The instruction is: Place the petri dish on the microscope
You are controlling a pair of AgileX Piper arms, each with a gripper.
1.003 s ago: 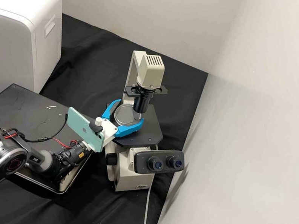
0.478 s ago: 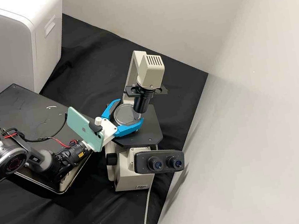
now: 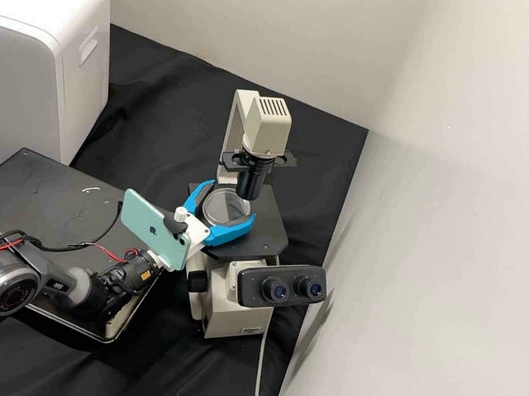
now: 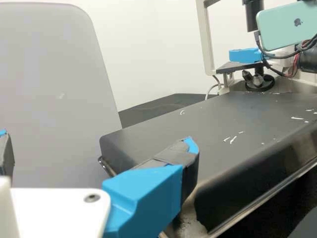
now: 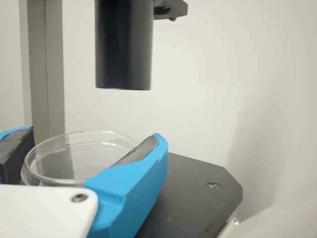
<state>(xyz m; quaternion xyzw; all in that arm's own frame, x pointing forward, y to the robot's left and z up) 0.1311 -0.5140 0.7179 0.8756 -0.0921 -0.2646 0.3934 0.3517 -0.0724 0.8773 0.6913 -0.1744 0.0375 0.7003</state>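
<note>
A clear round petri dish (image 3: 225,206) sits between the two blue fingers of my right gripper (image 3: 229,202), which is shut on its rim. The dish is over the black stage (image 3: 268,230) of the beige microscope (image 3: 228,305), just beside the dark condenser tube (image 3: 249,180). In the right wrist view the dish (image 5: 74,156) lies below that tube (image 5: 124,44), above the stage (image 5: 198,181); whether it touches the stage is hidden. My left gripper (image 4: 89,158) is open with nothing between its fingers, beside a black slab (image 4: 223,134).
A white box-shaped appliance (image 3: 13,71) stands at the back left. The black slab (image 3: 26,190) lies under the right arm. A pale wall (image 3: 485,222) closes the right side. The microscope's cable (image 3: 258,381) runs toward the front edge.
The right arm has dropped slightly and its gripper has shifted a little toward the eyepieces, carrying the dish lower over the stage.
</note>
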